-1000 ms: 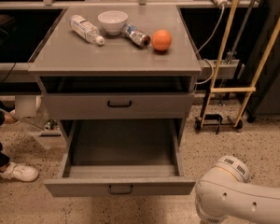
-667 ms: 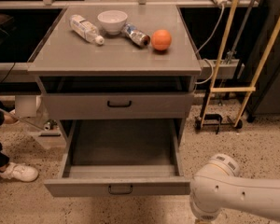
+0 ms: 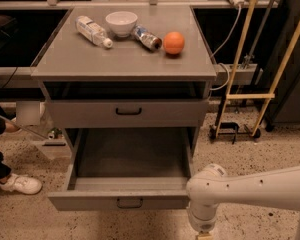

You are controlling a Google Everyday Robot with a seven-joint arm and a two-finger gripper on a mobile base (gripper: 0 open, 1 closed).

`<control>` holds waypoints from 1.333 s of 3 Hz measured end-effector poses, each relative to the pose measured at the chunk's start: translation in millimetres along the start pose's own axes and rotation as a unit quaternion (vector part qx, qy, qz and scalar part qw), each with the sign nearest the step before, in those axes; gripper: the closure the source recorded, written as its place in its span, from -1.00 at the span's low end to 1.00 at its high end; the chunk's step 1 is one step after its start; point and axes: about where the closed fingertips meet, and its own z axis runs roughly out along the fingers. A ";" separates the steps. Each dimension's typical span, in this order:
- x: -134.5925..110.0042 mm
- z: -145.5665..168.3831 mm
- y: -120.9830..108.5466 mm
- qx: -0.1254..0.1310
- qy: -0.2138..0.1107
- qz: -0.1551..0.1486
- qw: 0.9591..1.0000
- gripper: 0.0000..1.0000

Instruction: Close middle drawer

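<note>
Down by the floor, the middle drawer (image 3: 132, 156) is sticking far out of the grey bench (image 3: 120, 59). Its tray is looking bare. Just right of its front, the end effector (image 3: 205, 233) is hanging low under the white arm (image 3: 260, 186). It is mostly dropping out of view, so I cannot tell if it is released or clenched. I am guessing it is sitting low there to push the front back in. A bottle (image 3: 92, 30), bowl (image 3: 121, 22), can (image 3: 146, 38) and orange (image 3: 174, 42) are resting on top.
</note>
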 end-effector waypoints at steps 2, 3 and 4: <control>-11.3 -6.6 -45.8 0.065 -0.089 0.037 0.993 -1.00; -6.6 -26.4 -71.1 0.138 -0.163 0.090 0.973 -1.00; -14.5 -34.8 -105.9 0.171 -0.211 0.113 0.956 -1.00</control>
